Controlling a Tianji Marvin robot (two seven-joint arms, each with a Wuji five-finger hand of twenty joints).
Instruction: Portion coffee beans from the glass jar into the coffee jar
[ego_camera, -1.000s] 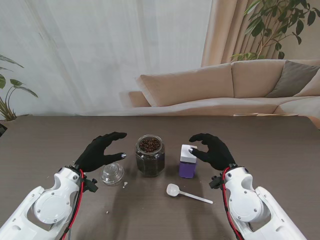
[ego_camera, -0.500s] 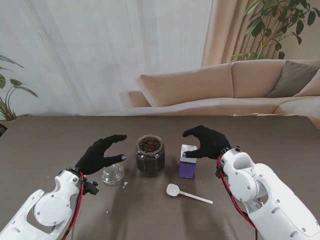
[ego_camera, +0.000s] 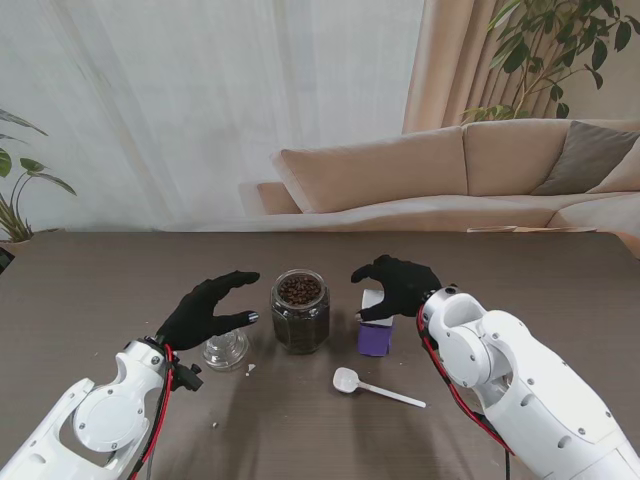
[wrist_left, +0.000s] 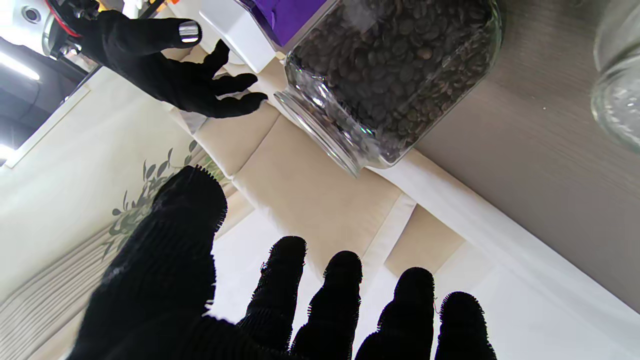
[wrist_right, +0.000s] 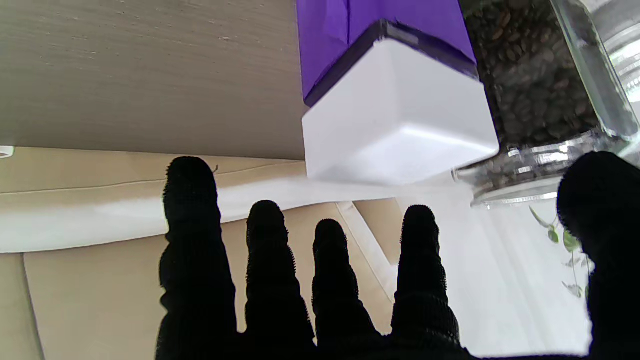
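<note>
Stand view shows the glass jar of coffee beans already uncapped at the middle of the tabletop, its glass lid lying to its left. Just right stands the purple coffee jar, white cap on. The right hand hovers over that cap, fingers spread, gripping nothing; the left hand is likewise empty and spread. Uncapping looks like the current step: the fingers must close on the cap and lift. A white spoon waits nearer to me.
</note>
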